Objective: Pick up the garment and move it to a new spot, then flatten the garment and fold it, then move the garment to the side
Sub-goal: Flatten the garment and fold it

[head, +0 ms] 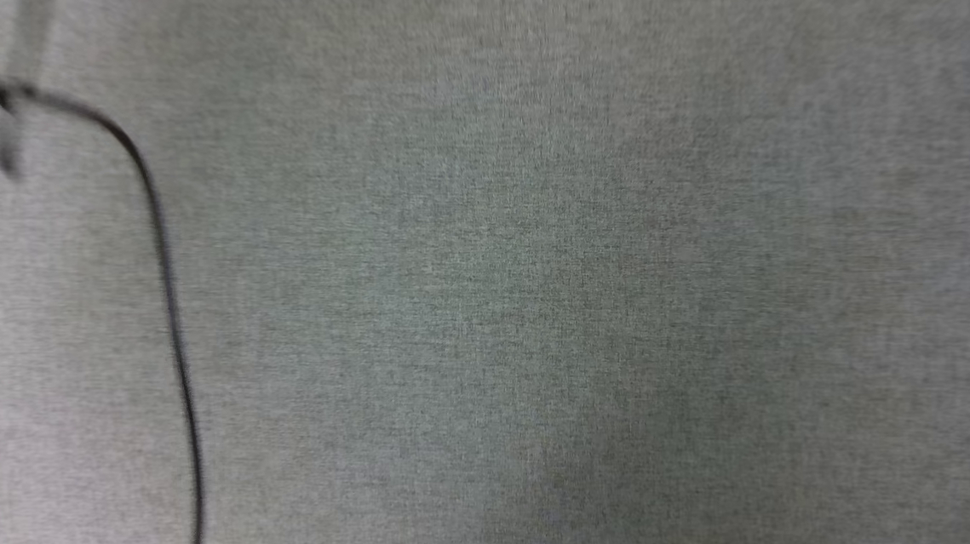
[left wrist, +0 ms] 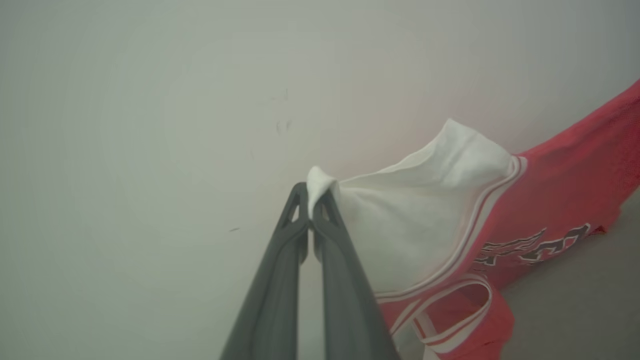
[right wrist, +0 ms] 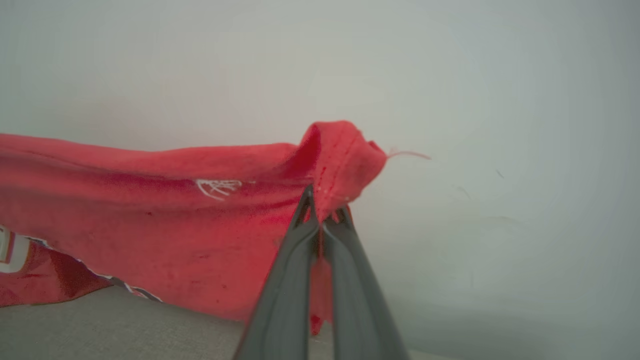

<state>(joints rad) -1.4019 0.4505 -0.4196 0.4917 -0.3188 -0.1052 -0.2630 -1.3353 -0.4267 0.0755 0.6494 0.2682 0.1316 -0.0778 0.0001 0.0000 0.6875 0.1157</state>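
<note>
The garment [left wrist: 560, 200] is a red jersey T-shirt with white sleeves and striped trim, held up off the grey surface against a pale wall. My left gripper [left wrist: 313, 197] is shut on the edge of a white sleeve [left wrist: 425, 210], which stretches away to the right. In the right wrist view my right gripper [right wrist: 322, 207] is shut on a bunched red hem corner of the garment [right wrist: 150, 210], whose body stretches off to the left. Dark lettering [left wrist: 530, 245] shows on the red chest.
The head view looks down on a grey fabric surface [head: 537, 285]. A thin black cable [head: 165, 269] curves down its left side. A pale wall [right wrist: 500, 100] stands behind both grippers, with grey surface [right wrist: 125, 330] below the hanging cloth.
</note>
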